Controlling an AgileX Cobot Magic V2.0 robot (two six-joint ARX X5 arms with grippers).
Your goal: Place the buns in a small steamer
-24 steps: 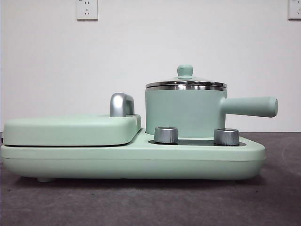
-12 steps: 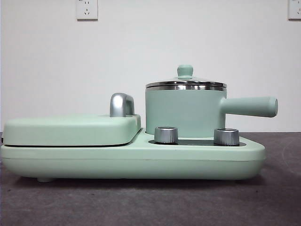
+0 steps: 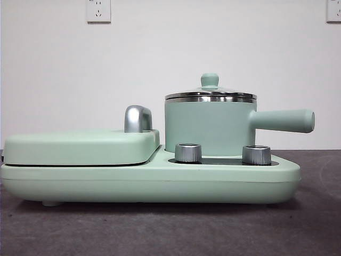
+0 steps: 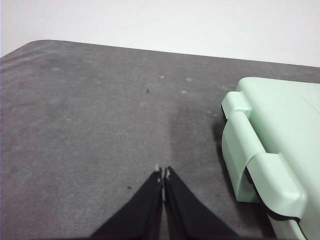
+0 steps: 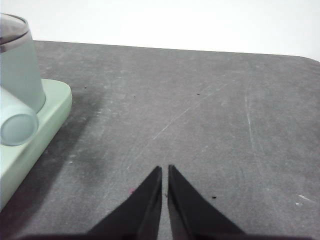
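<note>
Mint-green small steamer (image 3: 210,128), glass lid on, sits on the right half of a matching cooker base (image 3: 149,184), beside the flat grill plate (image 3: 80,146). I see no buns. My left claw (image 4: 163,174) and right claw (image 5: 164,172) hover over bare grey counter (image 5: 200,125), both pinched nearly closed, holding nothing.

Even, soft light across the front view, white wall (image 3: 170,58) bright without glare; a sharp highlight rides the steamer's steel rim (image 3: 210,97) and the chrome handle (image 3: 137,118). Faint shadow sits under the base (image 3: 149,205). Wrist views look slightly soft, with a dim shadow on the grey table (image 4: 90,115)
</note>
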